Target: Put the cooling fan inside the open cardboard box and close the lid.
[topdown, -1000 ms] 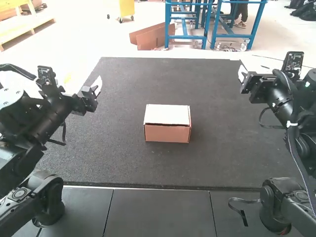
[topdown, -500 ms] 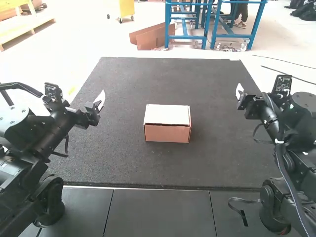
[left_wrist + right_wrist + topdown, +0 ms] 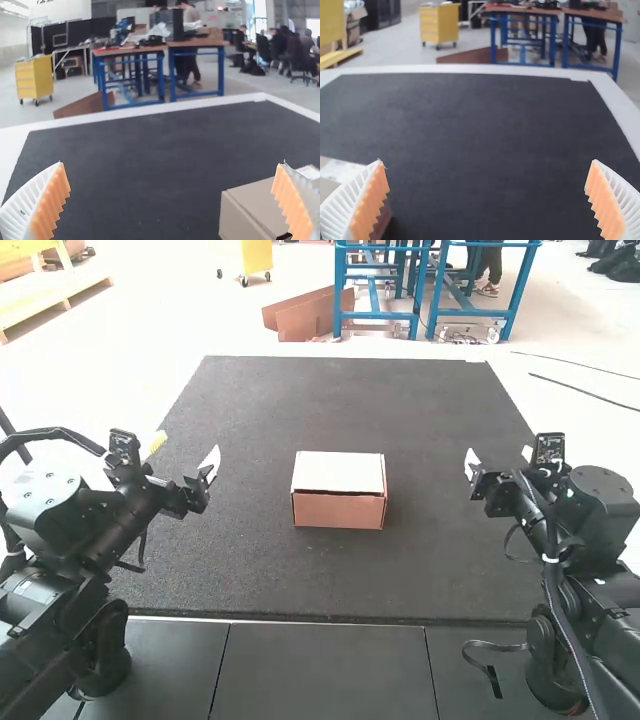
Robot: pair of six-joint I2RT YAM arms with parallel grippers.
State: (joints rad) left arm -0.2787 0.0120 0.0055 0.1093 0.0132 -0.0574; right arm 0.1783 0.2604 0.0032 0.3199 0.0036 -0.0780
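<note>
Left gripper point(image 3: 184, 452) spread wide, holding nothing, over the left side of the black mat point(image 3: 400, 400). Right gripper point(image 3: 497, 462) likewise wide, empty, over the right side. Cardboard box point(image 3: 338, 488) mid-mat, lid down, untouched, well apart from both.

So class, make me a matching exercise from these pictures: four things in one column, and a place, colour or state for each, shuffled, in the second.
Things
1. cardboard box
2. left end effector
3. right end effector
4. mat

Descriptions
A. open, by the mat's right side
B. black
C. lid shut, mid-mat
D. open, by the mat's left edge

Pairs: 1-C, 2-D, 3-A, 4-B
</note>
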